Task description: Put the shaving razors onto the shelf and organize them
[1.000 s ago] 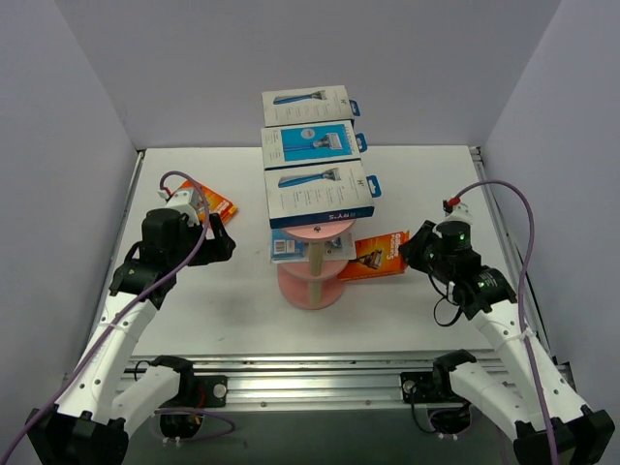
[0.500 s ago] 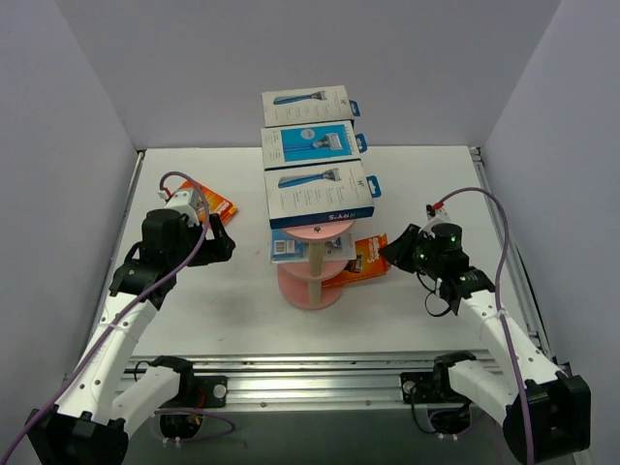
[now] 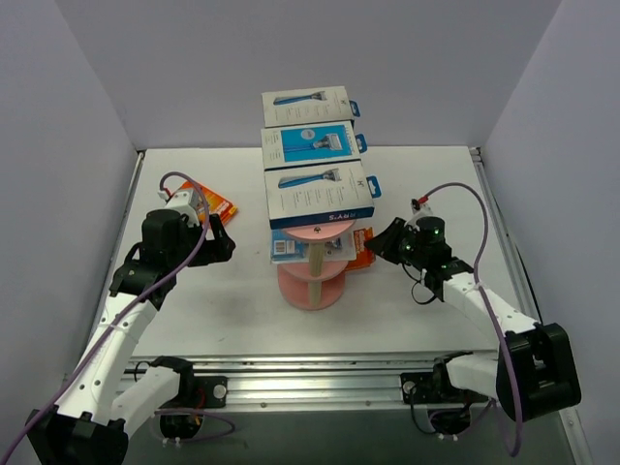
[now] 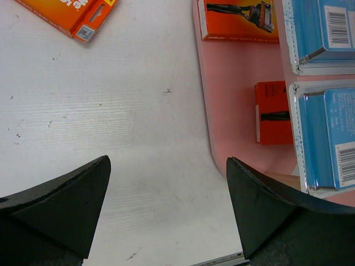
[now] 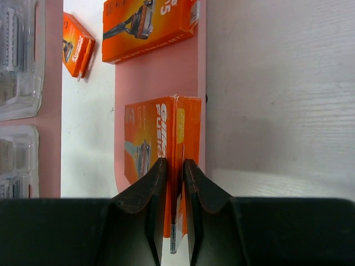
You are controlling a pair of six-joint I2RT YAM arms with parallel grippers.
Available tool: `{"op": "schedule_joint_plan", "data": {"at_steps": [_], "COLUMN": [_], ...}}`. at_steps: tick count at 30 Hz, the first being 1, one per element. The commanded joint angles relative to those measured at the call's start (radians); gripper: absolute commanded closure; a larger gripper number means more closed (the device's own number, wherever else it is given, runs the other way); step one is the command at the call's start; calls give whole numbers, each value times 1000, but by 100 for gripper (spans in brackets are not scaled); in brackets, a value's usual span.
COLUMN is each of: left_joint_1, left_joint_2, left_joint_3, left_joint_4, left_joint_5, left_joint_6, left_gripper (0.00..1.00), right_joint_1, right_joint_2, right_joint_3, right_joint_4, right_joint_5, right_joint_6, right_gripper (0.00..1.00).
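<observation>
Since a second ago the right arm has swung in toward the middle of the top view, carrying its orange razor pack (image 5: 147, 133) from over the open table to the pink shelf (image 3: 291, 291); the left arm has not shifted. The right end effector (image 5: 175, 166) is closed on the pack's edge, and its wrist view shows the pack lying over a pink tier, with a second orange pack (image 5: 147, 22) on the pink surface further up the frame. The left end effector (image 4: 168, 163) hangs with its fingers spread wide and nothing between them, above the table (image 4: 111, 111) beside the shelf. Three razor boxes sit in a row on the long top tier: white box (image 3: 306, 102), blue box (image 3: 310, 143), nearer white box (image 3: 320, 194). A clear pack (image 3: 291, 248) lies on the tier below, and a third orange pack (image 3: 215, 201) lies on the table at the upper left.
</observation>
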Motion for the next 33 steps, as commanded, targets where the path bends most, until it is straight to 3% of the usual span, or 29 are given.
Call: {"op": "schedule_joint_plan", "data": {"at_steps": [1,16,33], "left_joint_1": [0,-3,-1], "left_joint_2": [-14,-10,-10], "left_joint_3": [-2,-2,-2], "left_joint_4": [48,51,54], "left_joint_5": [9,25,31], "left_joint_6": [11,8,9], "left_gripper": [6,6,6], "right_joint_1": [44,82,90], "right_joint_2": [67,308,449], "right_joint_3": [13,16,74], "right_joint_4": [163,396,493], "right_joint_5": [3,2,-17], "right_joint_6": [46,117,141], "right_gripper": [100,100,100]}}
